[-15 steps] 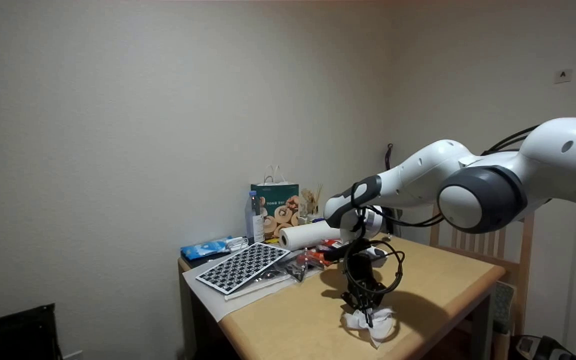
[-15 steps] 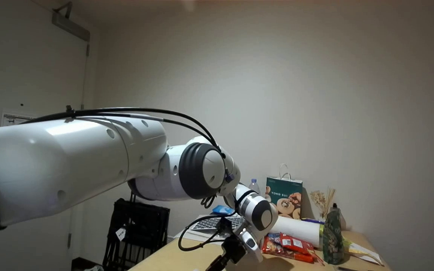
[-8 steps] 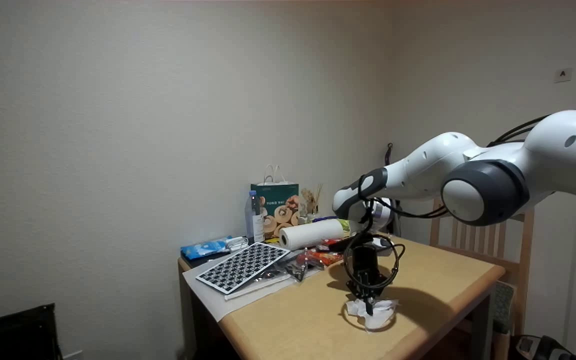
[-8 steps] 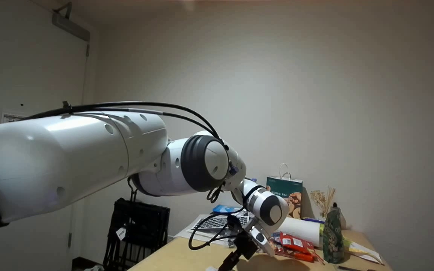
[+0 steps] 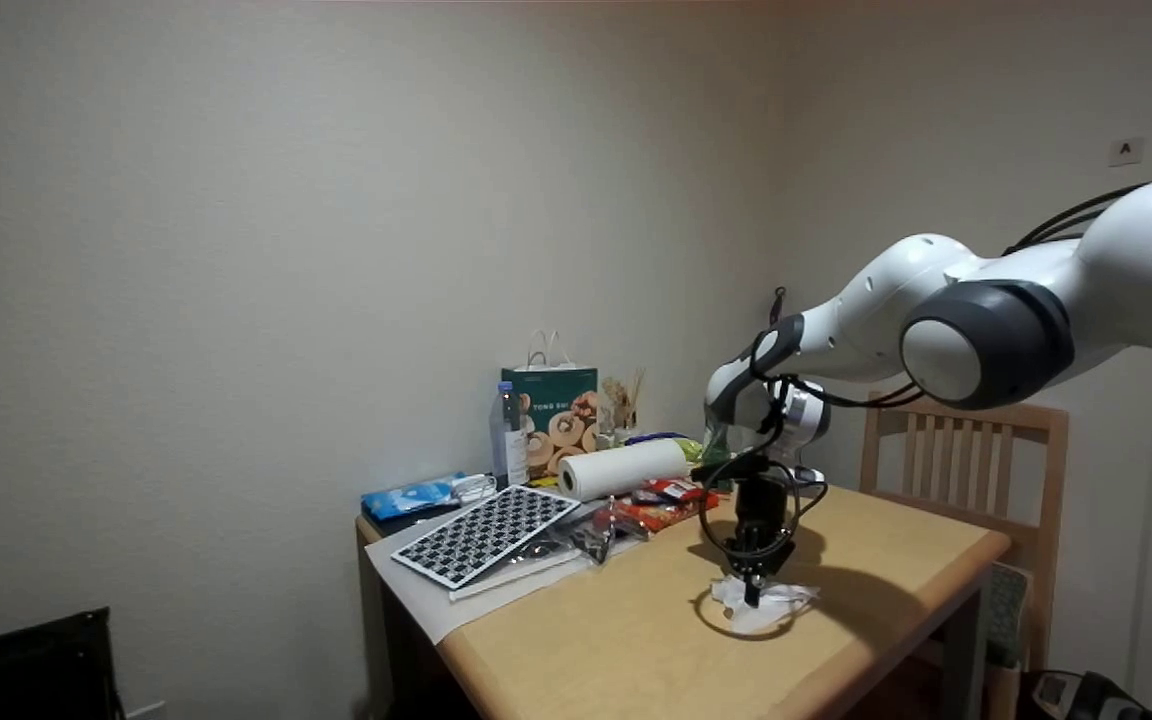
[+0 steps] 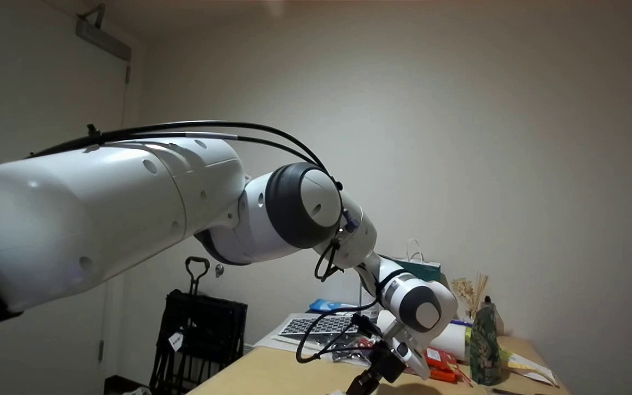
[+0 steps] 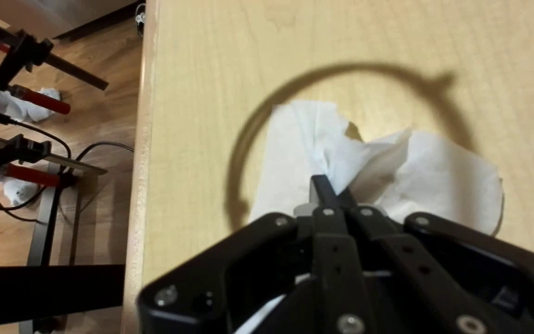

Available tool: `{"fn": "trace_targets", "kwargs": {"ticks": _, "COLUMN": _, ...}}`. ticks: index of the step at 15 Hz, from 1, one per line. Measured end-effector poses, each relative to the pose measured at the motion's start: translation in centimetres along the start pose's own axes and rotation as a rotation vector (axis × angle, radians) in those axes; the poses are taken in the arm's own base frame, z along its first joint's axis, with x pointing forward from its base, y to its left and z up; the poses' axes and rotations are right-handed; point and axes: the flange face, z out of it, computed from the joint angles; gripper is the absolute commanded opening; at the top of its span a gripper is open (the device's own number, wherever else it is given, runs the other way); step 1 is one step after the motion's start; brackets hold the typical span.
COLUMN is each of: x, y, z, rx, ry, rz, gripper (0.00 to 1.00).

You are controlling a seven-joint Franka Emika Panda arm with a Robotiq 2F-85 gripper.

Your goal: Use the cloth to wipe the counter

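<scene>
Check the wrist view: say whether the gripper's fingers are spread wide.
No, the gripper is closed, pinching a gathered fold of the cloth.

arm [image 5: 986, 342] — bent, outstretched | gripper [image 7: 335, 188] — pointing down, fingers [image 7: 324, 191] pinched together (wrist view)

Dim wall [image 5: 336, 270]; glare on arm [image 6: 206, 192]; curved shadow [image 7: 236, 171] (soft); wrist view perhaps slightly blurred.
</scene>
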Motion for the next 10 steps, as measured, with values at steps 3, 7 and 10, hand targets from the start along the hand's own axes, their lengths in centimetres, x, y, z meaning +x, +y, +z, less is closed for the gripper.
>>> {"fn": "trace_targets", "kwargs": {"ticks": 3, "x": -0.2, "y": -0.1, "z": -0.1, "rx": 0.015, "ry": 0.007, "rz": 0.009, "gripper": 0.00}}
{"fn": "trace_targets", "kwargs": {"ticks": 7, "x": -1.6, "y": -2.3, "z": -2.7, "rx": 0.196, "ry": 0.087, "rz": 0.037, "gripper": 0.00}}
{"fn": "trace_targets", "kwargs": {"ticks": 10, "x": -2.8, "y": -4.2, "z": -4.4, "rx": 0.353, "ry": 0.160, "rz": 0.062, "gripper": 0.00}}
